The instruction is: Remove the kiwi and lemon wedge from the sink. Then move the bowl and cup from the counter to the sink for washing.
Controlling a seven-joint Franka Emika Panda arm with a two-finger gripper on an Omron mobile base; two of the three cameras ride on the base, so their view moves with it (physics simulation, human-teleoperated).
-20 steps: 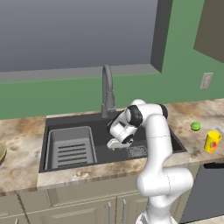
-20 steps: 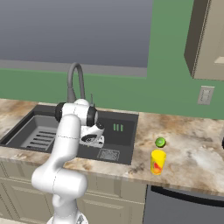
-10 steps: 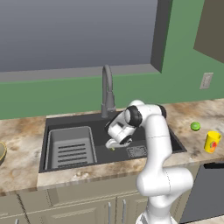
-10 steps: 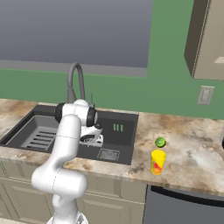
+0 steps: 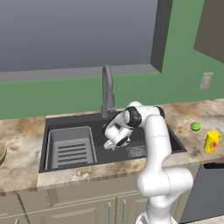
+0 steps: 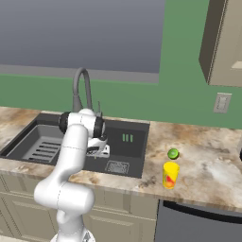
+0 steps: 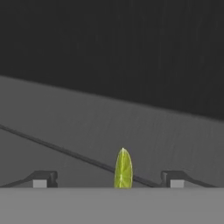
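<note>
The lemon wedge (image 7: 123, 169), a thin yellow-green sliver, stands on the dark floor of the sink (image 7: 109, 122), between my gripper's (image 7: 109, 181) two fingertips and touching neither. The gripper (image 5: 112, 146) is open and hangs low inside the sink (image 5: 78, 121), right of the rack. From the right base view the gripper (image 6: 98, 152) sits in the basin's middle. The kiwi (image 5: 195, 126) lies on the counter (image 5: 183, 114) right of the sink, with the yellow cup (image 5: 212, 141) just in front of it. The tan bowl (image 5: 1, 153) peeks in at the far left edge.
A grey ribbed rack insert (image 5: 70, 148) fills the sink's left half. The gooseneck faucet (image 5: 107, 87) rises behind the basin, close to my arm. A square drain (image 6: 116, 167) lies near the front right. A dark appliance (image 5: 205, 192) sits under the counter at right.
My hand has dipped slightly lower into the sink. The kiwi, cup and bowl have not moved.
</note>
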